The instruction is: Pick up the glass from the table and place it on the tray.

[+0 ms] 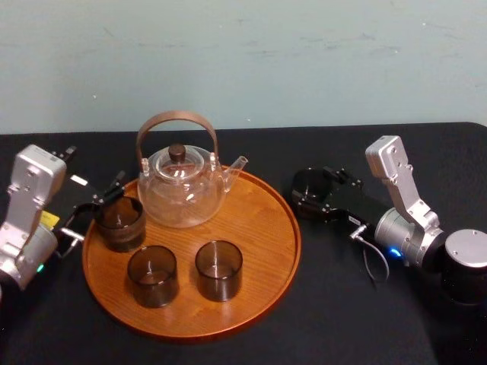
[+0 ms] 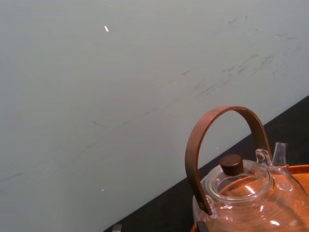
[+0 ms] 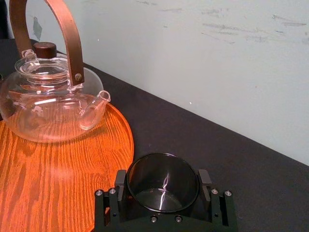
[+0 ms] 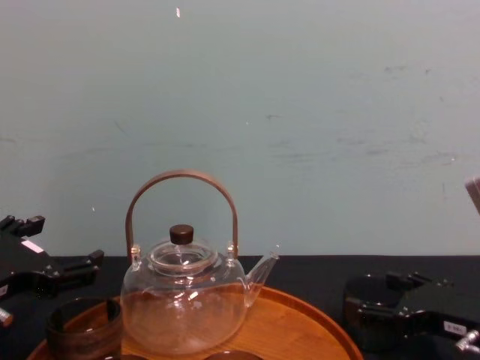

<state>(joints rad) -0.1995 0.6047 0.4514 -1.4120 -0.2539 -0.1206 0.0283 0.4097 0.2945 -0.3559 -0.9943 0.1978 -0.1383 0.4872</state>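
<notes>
A dark smoked glass [image 1: 310,188] stands on the black table just right of the round wooden tray [image 1: 262,228]. My right gripper [image 1: 313,195] is shut on the glass; in the right wrist view its fingers [image 3: 120,186] press both sides of the glass [image 3: 163,193]. The chest view has this gripper [image 4: 375,304] low at the right. Over the tray's left edge my left gripper [image 1: 95,205] stands open beside another dark glass [image 1: 119,222] that rests on the tray. From the chest, the left gripper [image 4: 66,244] hangs above that glass [image 4: 82,330].
A glass teapot [image 1: 183,186] with a brown hoop handle stands at the back of the tray. Two more dark glasses [image 1: 152,274] [image 1: 219,268] sit at the tray's front. A pale wall closes the back of the table.
</notes>
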